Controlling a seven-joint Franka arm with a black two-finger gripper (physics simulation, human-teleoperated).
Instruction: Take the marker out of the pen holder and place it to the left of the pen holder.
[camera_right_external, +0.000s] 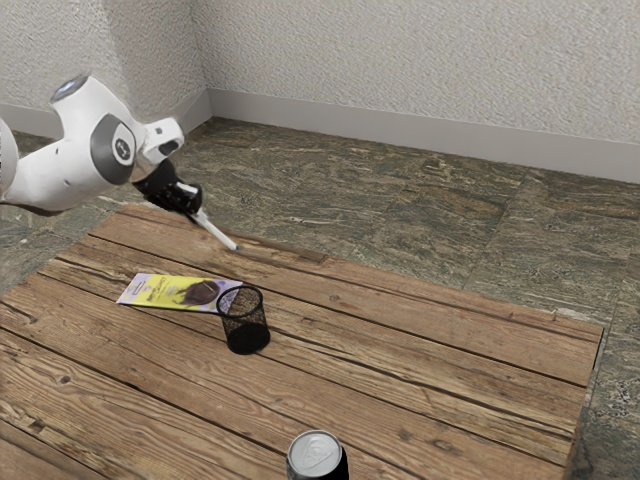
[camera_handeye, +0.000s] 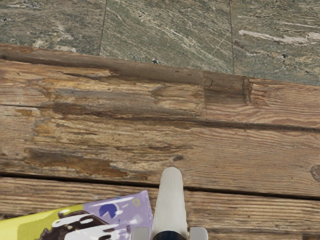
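My gripper (camera_right_external: 193, 203) is shut on the white marker (camera_right_external: 218, 233), near the table's far edge in the exterior view. The marker slants down toward the exterior view's right, its tip over the wood; whether it touches cannot be told. In the wrist view the marker (camera_handeye: 171, 205) sticks out from the gripper (camera_handeye: 169, 234), a finger on each side of its dark part. The black mesh pen holder (camera_right_external: 245, 325) stands upright, apart from the marker, nearer the exterior camera and further to that view's right.
A yellow and purple packet (camera_right_external: 175, 292) lies flat against or just beside the pen holder; the same packet (camera_handeye: 117, 212) is near the marker in the wrist view. A can (camera_right_external: 317, 456) stands at the near side of the wooden table (camera_right_external: 420, 350).
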